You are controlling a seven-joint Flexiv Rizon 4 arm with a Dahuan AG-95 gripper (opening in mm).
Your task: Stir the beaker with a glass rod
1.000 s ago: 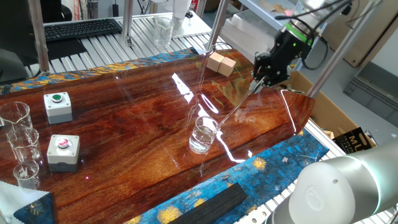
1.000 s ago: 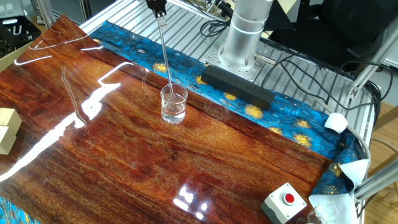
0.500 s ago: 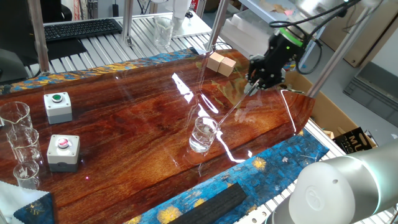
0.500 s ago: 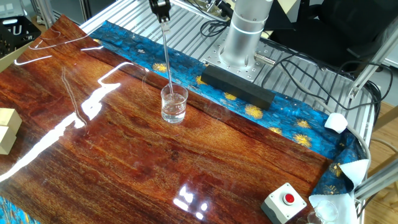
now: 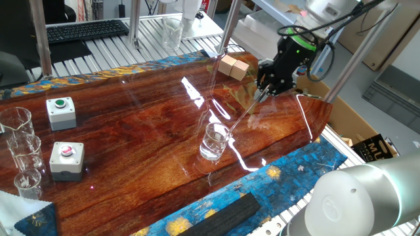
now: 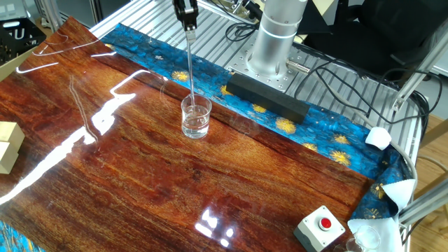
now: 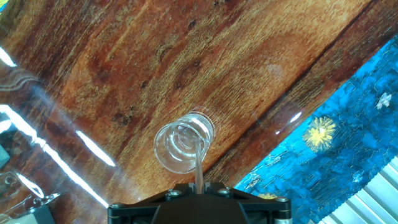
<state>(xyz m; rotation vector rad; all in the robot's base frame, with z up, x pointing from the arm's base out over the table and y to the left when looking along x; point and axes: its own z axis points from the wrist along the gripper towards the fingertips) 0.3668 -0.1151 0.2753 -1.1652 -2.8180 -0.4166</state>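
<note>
End effector (image 5: 264, 89) shifted — thin glass rod (image 6: 191, 63), round clear beaker (image 6: 195, 117)

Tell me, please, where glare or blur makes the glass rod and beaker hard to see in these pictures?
One fixed view: white glare streaks on the table cross the beaker; the glass rod is a faint line. The other fixed view: the rod shows clearly against blue cloth. Hand view: the gripper is dark; the rod's top is blurred.

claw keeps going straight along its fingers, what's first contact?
Most likely the beaker: the claw points down the glass rod, whose lower end already sits inside it. The rod would probably bottom out first.
</note>
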